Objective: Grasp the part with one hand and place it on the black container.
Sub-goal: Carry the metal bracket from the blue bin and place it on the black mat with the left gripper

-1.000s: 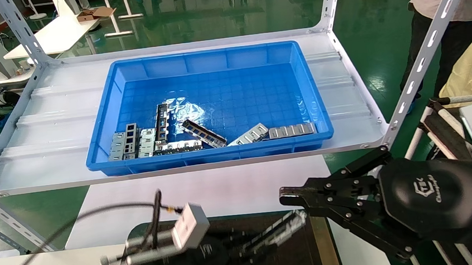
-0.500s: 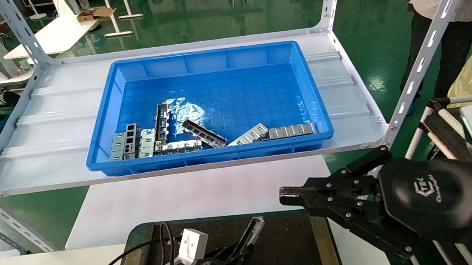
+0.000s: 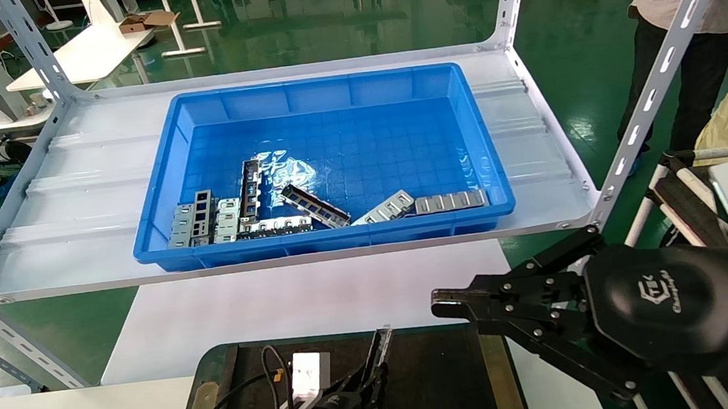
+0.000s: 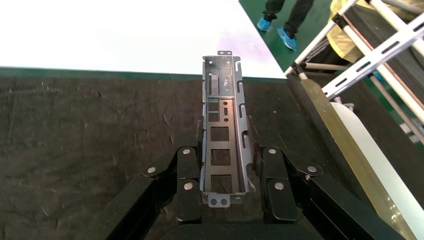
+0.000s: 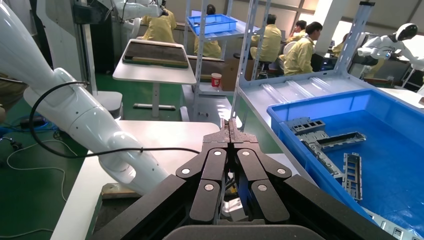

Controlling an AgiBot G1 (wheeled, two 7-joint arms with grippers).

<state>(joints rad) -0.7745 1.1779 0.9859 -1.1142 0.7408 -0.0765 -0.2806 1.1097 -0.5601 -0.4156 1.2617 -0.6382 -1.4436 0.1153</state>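
Observation:
My left gripper point(image 3: 371, 376) is low over the black container point(image 3: 439, 382), shut on the part point(image 3: 382, 349). In the left wrist view the part point(image 4: 222, 135) is a silver-grey trough with rectangular cut-outs. It runs lengthwise between the fingers point(image 4: 187, 170) of the left gripper point(image 4: 227, 142), open side up, just above or on the container's matte floor point(image 4: 75, 140); which of the two I cannot tell. Its far end reaches toward the tray's back edge. My right gripper point(image 3: 440, 303) hangs shut and empty to the right of the tray, and in its own view the right gripper point(image 5: 229, 125) has its tips pressed together.
A blue bin point(image 3: 308, 94) holding several metal pieces point(image 3: 315, 205) sits on the white shelf point(image 3: 73, 190) behind. The shelf's slanted post point(image 3: 651, 94) stands at right, with a person point(image 3: 684, 18) beyond it. A white table point(image 3: 312, 294) lies between shelf and tray.
My left arm has come down from near the camera to the black tray. The part has swung from pointing right to pointing forward. The right arm has stayed still.

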